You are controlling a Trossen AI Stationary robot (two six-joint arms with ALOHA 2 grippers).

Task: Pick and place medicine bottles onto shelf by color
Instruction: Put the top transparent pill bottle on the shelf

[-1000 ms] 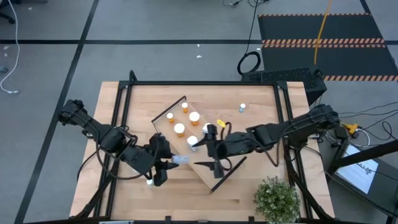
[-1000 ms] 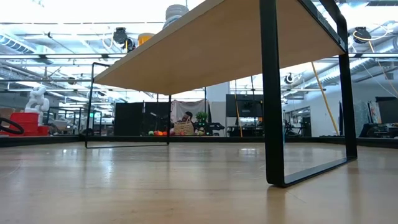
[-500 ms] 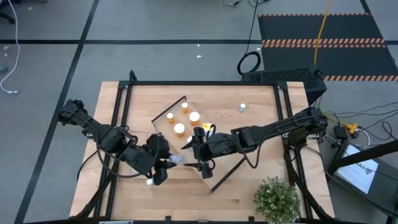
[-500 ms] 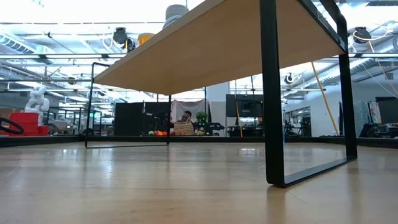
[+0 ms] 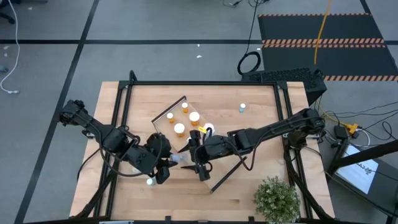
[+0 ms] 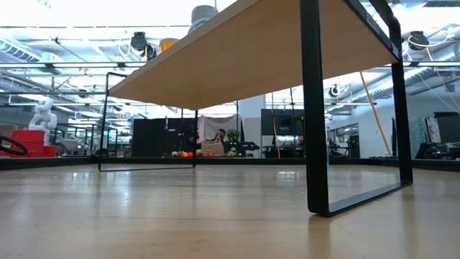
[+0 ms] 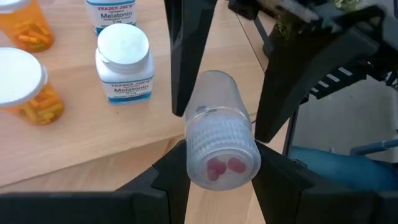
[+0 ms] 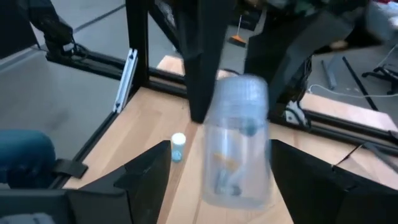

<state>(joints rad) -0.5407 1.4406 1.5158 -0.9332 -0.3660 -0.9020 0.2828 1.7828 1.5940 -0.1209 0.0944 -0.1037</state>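
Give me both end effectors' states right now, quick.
Left end effector: shut on the clear bottle, at the shelf's near edge.
Right end effector: open, fingers either side of the same clear bottle, not yet clamped.

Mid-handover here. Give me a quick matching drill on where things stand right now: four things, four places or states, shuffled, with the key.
Things:
1. clear bottle
2. orange bottles
3. potted plant
4. right gripper

Places or states:
A. on a corner of the table, on the right arm's side
B. fingers open, one on either side of the clear bottle
C. clamped between the fingers of the left gripper
D. standing on the shelf

Pairs: 1-C, 2-D, 3-A, 4-B
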